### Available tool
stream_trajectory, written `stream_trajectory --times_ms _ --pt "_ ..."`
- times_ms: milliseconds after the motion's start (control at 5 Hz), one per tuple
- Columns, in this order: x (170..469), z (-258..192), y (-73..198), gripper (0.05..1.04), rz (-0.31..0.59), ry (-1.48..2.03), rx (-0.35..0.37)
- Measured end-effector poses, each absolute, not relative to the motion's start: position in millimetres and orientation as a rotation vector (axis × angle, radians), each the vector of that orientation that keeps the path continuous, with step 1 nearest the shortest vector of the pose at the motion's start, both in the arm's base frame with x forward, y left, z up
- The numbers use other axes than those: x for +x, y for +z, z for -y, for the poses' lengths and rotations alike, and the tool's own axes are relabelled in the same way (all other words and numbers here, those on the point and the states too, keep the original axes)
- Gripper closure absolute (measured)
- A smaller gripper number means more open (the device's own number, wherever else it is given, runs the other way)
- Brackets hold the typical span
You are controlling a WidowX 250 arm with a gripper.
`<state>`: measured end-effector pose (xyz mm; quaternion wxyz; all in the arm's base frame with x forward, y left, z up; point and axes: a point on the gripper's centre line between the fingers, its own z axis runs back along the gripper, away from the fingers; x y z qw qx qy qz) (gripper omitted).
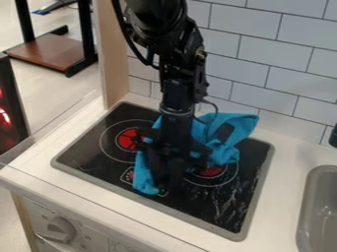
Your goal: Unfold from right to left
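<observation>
The gripper (166, 183) hangs down over the middle of the black stovetop, in front of the blue cloth. Part of the crumpled cloth (231, 129) rises to the right of the arm, with a raised fold toward the wall. Another part comes down left of the gripper in the picture to the stove's front. The cloth's middle is hidden behind the gripper and wrist. Whether the gripper holds any of the cloth cannot be made out.
The stovetop (85, 152) has red burner marks and a grey rim, set in a white counter (99, 199). A grey sink (317, 211) lies at the right. The tiled wall (263, 69) stands behind, with a wooden post (113, 54) at its left end.
</observation>
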<state>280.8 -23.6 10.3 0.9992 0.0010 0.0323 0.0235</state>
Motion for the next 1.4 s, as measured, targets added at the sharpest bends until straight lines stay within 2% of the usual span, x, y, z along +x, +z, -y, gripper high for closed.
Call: stream_trajectory --times_ms 200,400,800,1400 --pt "281 12 15 0.963 -0.04 0.101 -0.025" --pt "277 -7 20 1.011 -0.02 0.15 -0.039" --pt "274 -46 42 1.018 0.032 0.258 -0.085" --pt "275 -73 69 1.018 0.116 0.346 -0.134"
